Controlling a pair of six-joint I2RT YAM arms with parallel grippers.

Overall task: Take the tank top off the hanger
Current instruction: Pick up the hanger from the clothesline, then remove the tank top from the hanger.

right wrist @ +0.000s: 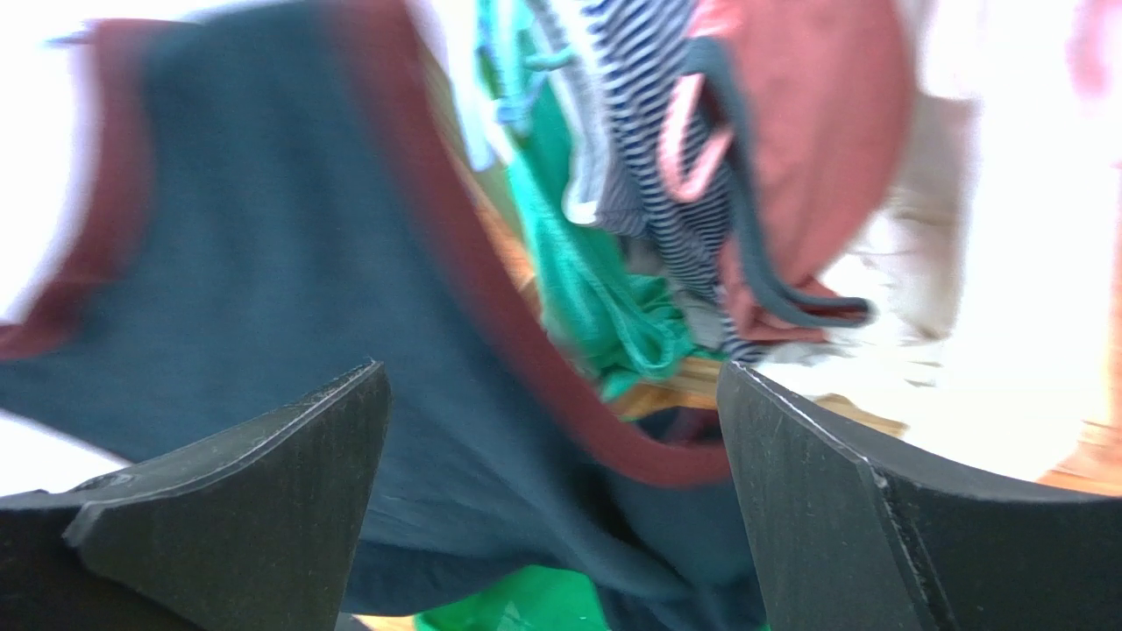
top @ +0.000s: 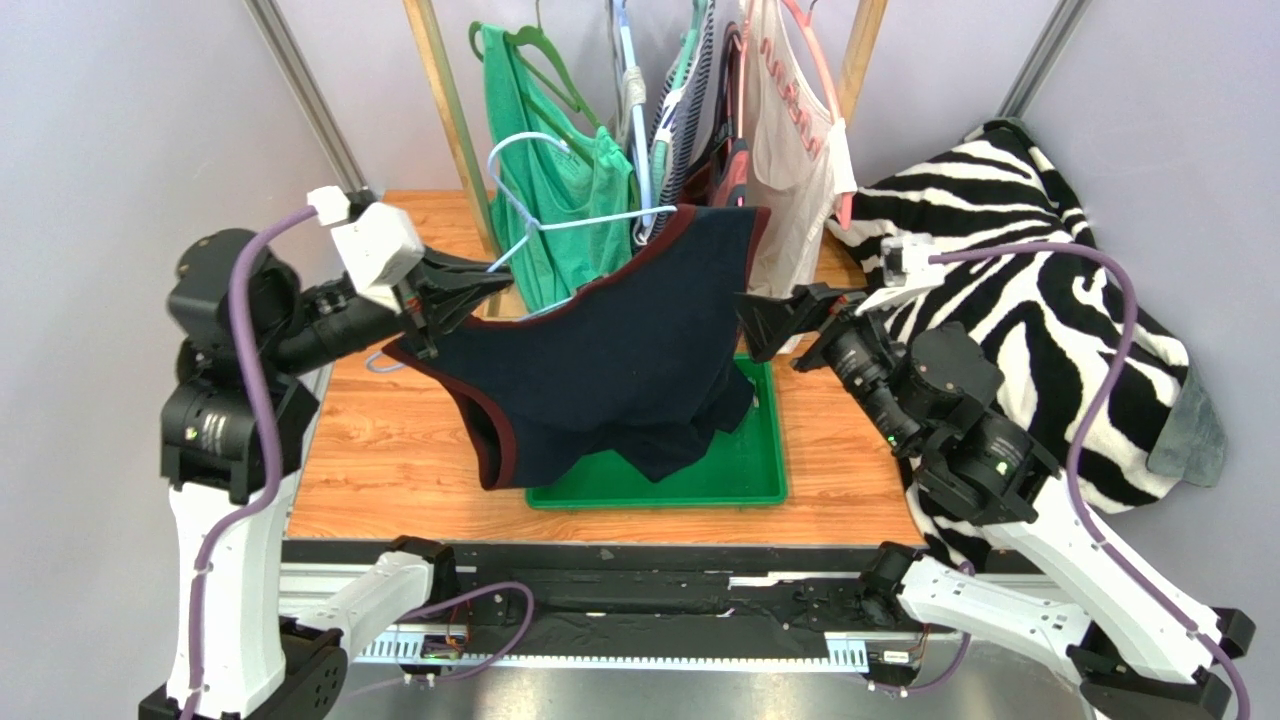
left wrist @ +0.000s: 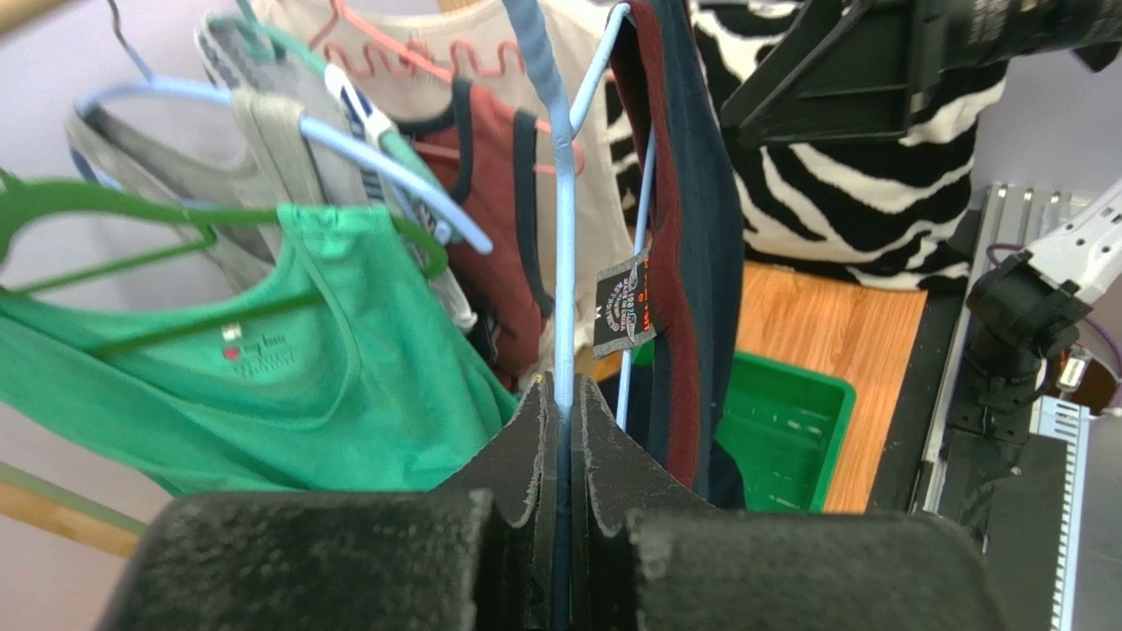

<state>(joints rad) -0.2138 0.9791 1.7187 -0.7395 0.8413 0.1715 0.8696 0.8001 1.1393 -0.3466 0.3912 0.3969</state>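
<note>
Above the green tray [top: 751, 473], the navy tank top [top: 631, 360] hangs half-off the blue hanger [left wrist: 564, 263], which the left gripper [left wrist: 566, 434] pinches; the right gripper [right wrist: 553, 500] gapes beside it, so freeing remains.

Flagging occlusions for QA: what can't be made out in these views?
- Top view: green tray's left part, under the navy tank top.
- Top view: blue hanger's far end, inside the tank top.
- Left wrist: tag print, too small; hanger's gripped stretch, inside the shut left hand.
- Right wrist: navy tank top blurred; whether the open right hand touches fabric is unclear.
</note>
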